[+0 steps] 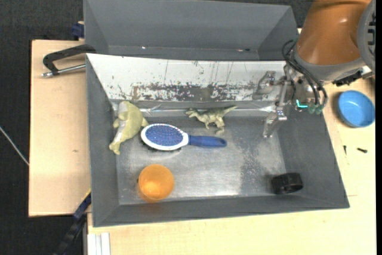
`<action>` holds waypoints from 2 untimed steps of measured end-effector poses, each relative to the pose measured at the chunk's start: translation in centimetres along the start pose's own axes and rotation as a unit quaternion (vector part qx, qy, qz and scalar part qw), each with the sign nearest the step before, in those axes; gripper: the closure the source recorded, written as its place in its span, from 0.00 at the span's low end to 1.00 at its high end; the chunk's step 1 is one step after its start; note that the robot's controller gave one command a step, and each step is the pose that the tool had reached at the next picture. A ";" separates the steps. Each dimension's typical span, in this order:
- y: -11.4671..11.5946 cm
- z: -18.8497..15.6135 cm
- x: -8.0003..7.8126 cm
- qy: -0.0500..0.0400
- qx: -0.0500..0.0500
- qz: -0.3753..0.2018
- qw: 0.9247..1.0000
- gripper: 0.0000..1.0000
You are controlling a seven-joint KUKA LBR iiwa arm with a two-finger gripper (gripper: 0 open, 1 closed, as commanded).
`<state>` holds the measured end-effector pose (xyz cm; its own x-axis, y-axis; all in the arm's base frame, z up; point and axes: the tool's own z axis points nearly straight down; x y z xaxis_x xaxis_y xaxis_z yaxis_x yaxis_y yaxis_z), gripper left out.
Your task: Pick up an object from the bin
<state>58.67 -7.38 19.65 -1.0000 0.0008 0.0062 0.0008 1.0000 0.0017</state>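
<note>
Tool [272, 122] hovers above bare bin [250, 158] floor, toy dinosaur [209, 118] nearest beside it; nothing lined up, opening impossible to tell.

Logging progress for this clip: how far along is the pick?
Nothing looks done: the brush, orange ball, pale dinosaur, green dinosaur and black object all lie on the bin floor. In hand: the gripper hangs over bare floor at the right. Left: grasp and lift.

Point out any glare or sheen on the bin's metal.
Camera view: glare whitens the back wall of the bin; a fainter, speckled sheen lies on the floor right of the blue brush; the left wall is dull grey, without glare.
</note>
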 end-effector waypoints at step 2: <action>10.5 10.8 0.4 -0.012 -0.002 0.084 0.996 0.00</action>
<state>58.20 3.19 8.84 -0.9857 0.1678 -0.0165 0.1677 0.9858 0.0059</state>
